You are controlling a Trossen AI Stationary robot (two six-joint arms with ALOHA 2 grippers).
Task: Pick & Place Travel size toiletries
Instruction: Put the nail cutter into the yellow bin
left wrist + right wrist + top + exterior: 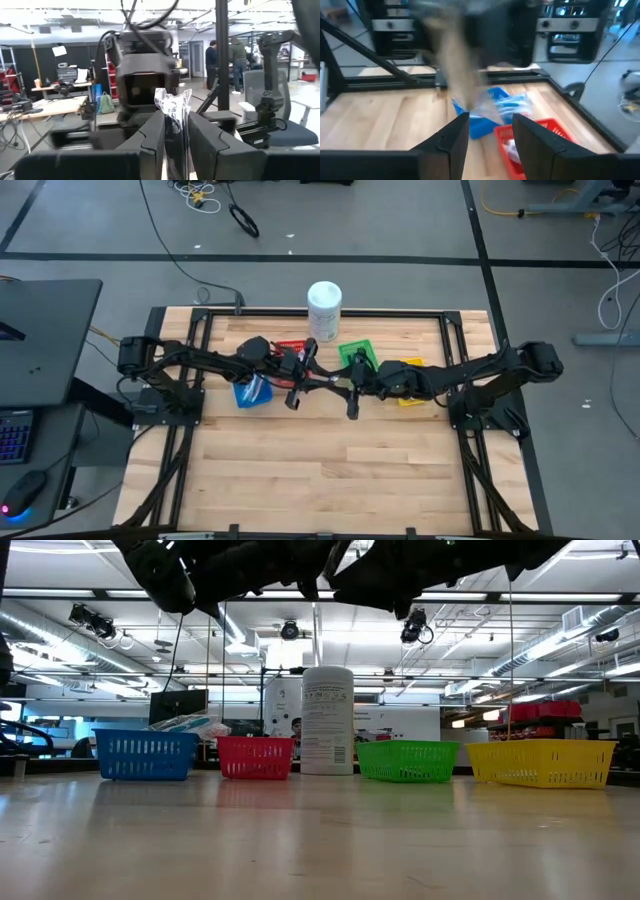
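My left gripper (176,119) is shut on a silvery, crinkled sachet (172,102), one of the travel size toiletries, high over the middle of the table (300,388). My right gripper (490,121) stands open just to its right (348,394), facing it, with nothing between its fingers. Below them, a blue basket (487,112) holds several blue-white toiletries, and a red basket (532,142) stands next to it. My left gripper pinches the sachet's lower part (175,132) between its two fingers. The sachet's crinkled free end (170,97) sticks out past the fingertips toward the right arm. The fingers point roughly level toward the table's right. The sachet is lifted clear of the table.
Blue (145,755), red (255,757), green (405,760) and yellow (540,762) baskets stand in a row across the far half of the table, with a tall white tub (327,720) behind the middle. The near half of the wooden table (320,480) is bare.
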